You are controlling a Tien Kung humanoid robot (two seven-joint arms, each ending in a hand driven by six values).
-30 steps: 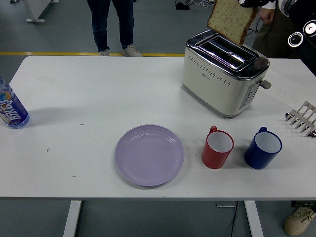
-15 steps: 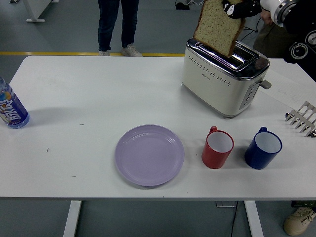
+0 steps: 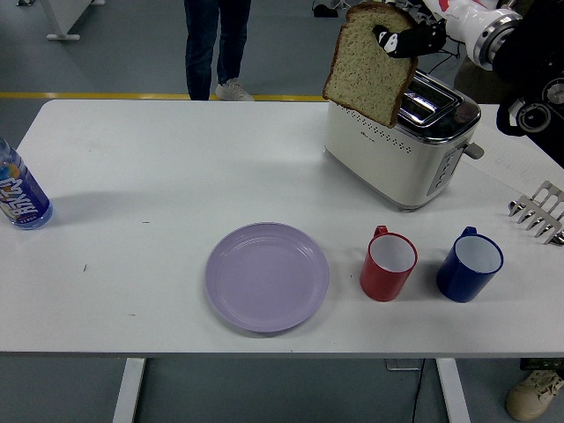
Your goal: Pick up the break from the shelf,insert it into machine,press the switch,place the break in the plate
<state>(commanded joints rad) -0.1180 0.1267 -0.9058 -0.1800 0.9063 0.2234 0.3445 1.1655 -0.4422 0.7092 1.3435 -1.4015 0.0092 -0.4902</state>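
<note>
— So, how was the right hand [image 3: 407, 40] posed?

— It was reached in from the upper right on its black arm, held high above the cream and chrome two-slot toaster [image 3: 401, 141]. Its black fingers [image 3: 397, 41] were clamped on the upper edge of the brown slice of bread [image 3: 366, 66], which was hung tilted in the air, its lower corner over the toaster's left end. The left hand was not seen.

— And what was changed against the earlier frames?

— The slice was carried leftward and slightly toward the near side; a second before, it was held over the toaster's slots further right, near the picture's top edge. The hand itself was brought more fully into view. The legs of the person [image 3: 217, 44] at the far side were also shifted to the right.

— Where was the dish?

— The round lilac plate [image 3: 267, 277] was left bare near the table's front edge, beside the red mug [image 3: 389, 263] and the blue mug [image 3: 470, 264], well apart from the bread.
</note>
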